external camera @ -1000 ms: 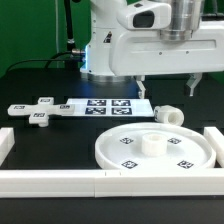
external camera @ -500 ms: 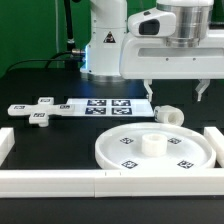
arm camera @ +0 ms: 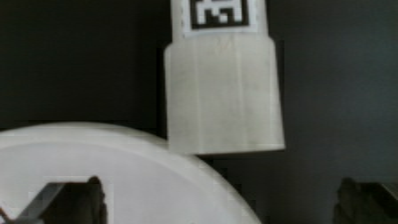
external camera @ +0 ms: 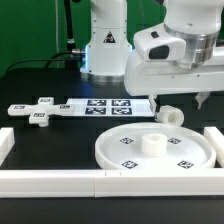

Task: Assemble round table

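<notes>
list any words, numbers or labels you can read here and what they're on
No words or numbers can be read in either view.
Small dark mark on the arm base: too small to read.
Square tags on the marker board, round disc, cross-shaped piece and post: black-and-white patterns only, no letters.

No words, brands or numbers can be read; only black-and-white square tags show, on the marker board [external camera: 104, 105], the round disc [external camera: 110, 150], the cross-shaped piece [external camera: 38, 110] and the cylinder post [arm camera: 224, 95]; a dark mark on the robot base [external camera: 105, 50] is too small to read.
</notes>
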`<control>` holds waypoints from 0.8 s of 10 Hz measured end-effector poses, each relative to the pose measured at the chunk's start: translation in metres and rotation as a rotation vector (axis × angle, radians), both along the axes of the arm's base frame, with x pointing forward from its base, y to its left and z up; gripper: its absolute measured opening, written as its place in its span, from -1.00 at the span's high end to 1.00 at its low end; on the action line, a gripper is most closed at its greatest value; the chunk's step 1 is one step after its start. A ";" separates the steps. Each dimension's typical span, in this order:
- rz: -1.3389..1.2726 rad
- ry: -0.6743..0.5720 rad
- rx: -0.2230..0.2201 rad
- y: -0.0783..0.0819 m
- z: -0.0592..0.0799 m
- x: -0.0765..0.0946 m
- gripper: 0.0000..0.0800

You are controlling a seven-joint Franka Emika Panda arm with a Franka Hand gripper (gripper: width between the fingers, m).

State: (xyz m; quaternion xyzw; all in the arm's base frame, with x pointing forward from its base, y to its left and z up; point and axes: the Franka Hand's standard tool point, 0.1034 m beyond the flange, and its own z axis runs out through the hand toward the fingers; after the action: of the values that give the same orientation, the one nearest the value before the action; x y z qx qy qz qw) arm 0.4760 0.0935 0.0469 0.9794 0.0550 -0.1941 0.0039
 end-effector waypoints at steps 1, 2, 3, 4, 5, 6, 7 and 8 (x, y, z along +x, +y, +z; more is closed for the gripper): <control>0.001 0.056 -0.008 0.000 -0.001 0.000 -0.62; 0.003 0.139 -0.020 -0.002 -0.002 -0.004 -0.62; 0.002 0.203 -0.029 -0.005 -0.004 -0.006 -0.62; -0.002 0.245 -0.035 -0.008 -0.005 -0.006 -0.62; -0.001 0.315 -0.044 -0.009 -0.003 -0.010 -0.62; 0.003 0.400 -0.056 -0.007 -0.005 -0.012 -0.62; 0.007 0.458 -0.063 -0.006 -0.007 -0.013 -0.62; 0.009 0.537 -0.073 -0.006 -0.008 -0.016 -0.62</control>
State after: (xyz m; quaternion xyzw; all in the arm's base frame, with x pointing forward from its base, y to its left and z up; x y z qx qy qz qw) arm 0.4596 0.0872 0.0390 0.8918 0.0515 -0.4488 0.0256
